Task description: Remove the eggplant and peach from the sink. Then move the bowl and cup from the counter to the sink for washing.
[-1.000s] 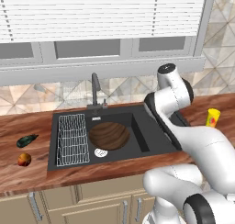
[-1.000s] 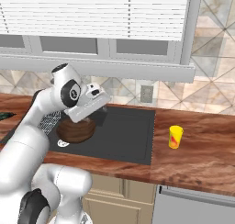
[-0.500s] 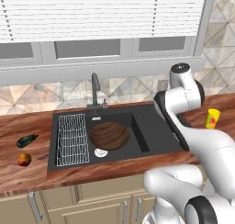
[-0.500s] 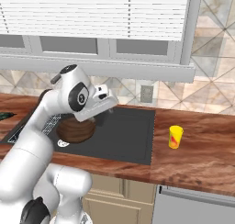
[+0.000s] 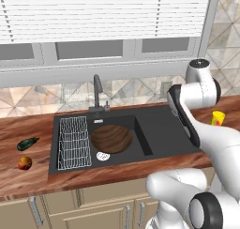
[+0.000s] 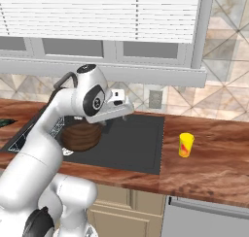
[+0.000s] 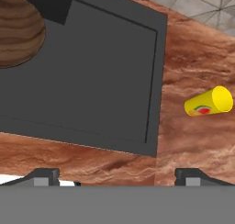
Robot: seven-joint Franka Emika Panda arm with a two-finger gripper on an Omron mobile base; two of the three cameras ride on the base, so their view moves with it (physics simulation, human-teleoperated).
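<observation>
The brown wood-grain bowl (image 5: 111, 139) rests in the basin of the black sink (image 5: 161, 136), also seen as the bowl (image 6: 81, 136) behind my arm. The yellow cup (image 5: 217, 118) stands upright on the counter right of the sink; the hand view shows the cup (image 7: 209, 102) with its red mark. On the counter left of the sink lie the dark eggplant (image 5: 27, 143) and the orange-red peach (image 5: 25, 163). My gripper (image 7: 117, 176) hangs open and empty above the sink's flat drainboard (image 7: 92, 90), left of the cup.
A wire rack (image 5: 73, 142) sits in the left part of the sink, with the silver drain (image 5: 102, 156) beside the bowl. The dark faucet (image 5: 97, 93) rises behind the basin. Wooden counter (image 6: 209, 163) stretches around the cup.
My arm has swung right, from above the basin to above the drainboard, nearer the cup. The bowl, cup, eggplant and peach have stayed put. The gripper has stayed open.
</observation>
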